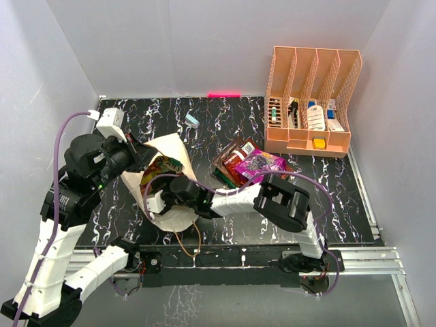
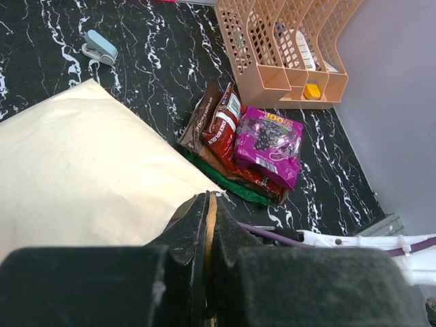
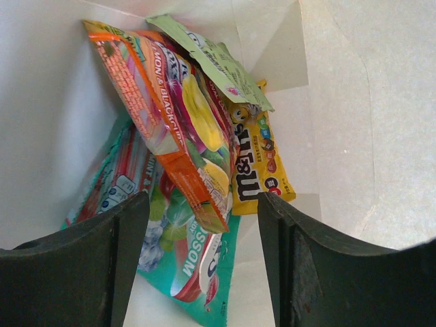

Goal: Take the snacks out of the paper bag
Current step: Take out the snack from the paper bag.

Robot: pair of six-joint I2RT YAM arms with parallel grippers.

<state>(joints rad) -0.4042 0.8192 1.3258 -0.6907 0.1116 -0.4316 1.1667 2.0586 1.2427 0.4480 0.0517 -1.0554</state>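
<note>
While L gripper (image 2: 207, 218) pinches paper bag (image 1: 172, 146) rim, R gripper (image 3: 201, 211) gapes wide inside it, empty. Several snacks (image 1: 246, 163) out on table (image 1: 327, 197) (purple packet (image 2: 267, 143) topmost); approx four left in bag, orange packet (image 3: 174, 129) betw jaws.

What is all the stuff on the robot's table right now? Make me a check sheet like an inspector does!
Surface: black marbled table.
Job's things: paper bag with its mouth toward the arms. Inside it are a teal packet, a yellow packet, an orange packet and a light green packet. A purple packet and a red-brown packet are piled outside on the table.
Clutter: orange rack holding small bottles and boxes; light-blue block.
End effectors: left end effector shut on the bag's edge; right end effector open inside the bag, facing the packets.
Cables: purple cables along both arms.
Surroundings: white walls; pink strip at the back edge.
</note>
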